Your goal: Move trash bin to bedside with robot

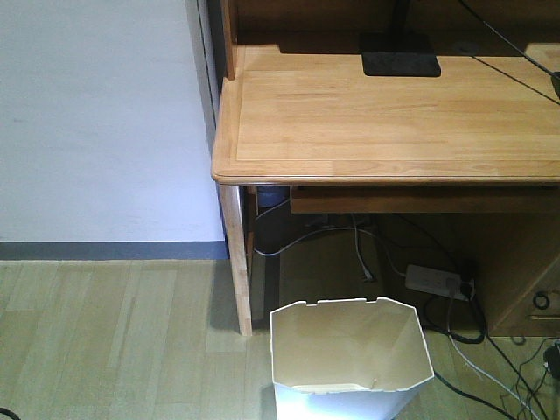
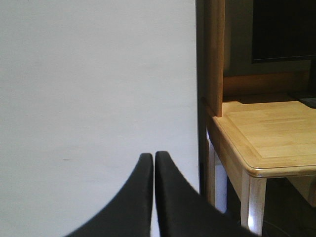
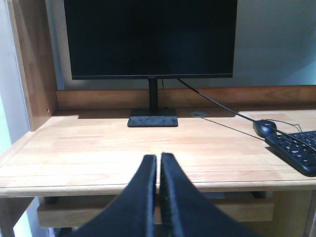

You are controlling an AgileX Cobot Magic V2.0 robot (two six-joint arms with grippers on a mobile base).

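The white trash bin (image 1: 350, 354) stands on the wooden floor at the bottom of the front view, just in front of the desk's left leg; its cream inside looks empty. The bedside is out of view. My left gripper (image 2: 153, 157) is shut with nothing between its black fingers, held in the air facing the white wall beside the desk. My right gripper (image 3: 158, 159) is shut and empty too, level with the desk's front edge and facing the monitor. Neither gripper shows in the front view, and neither is near the bin.
A light wooden desk (image 1: 385, 122) fills the upper right, its leg (image 1: 236, 262) beside the bin. On it are a black monitor (image 3: 150, 39), mouse (image 3: 265, 128) and keyboard (image 3: 298, 153). A power strip (image 1: 433, 280) and cables lie under it. White wall (image 1: 96, 114) at left.
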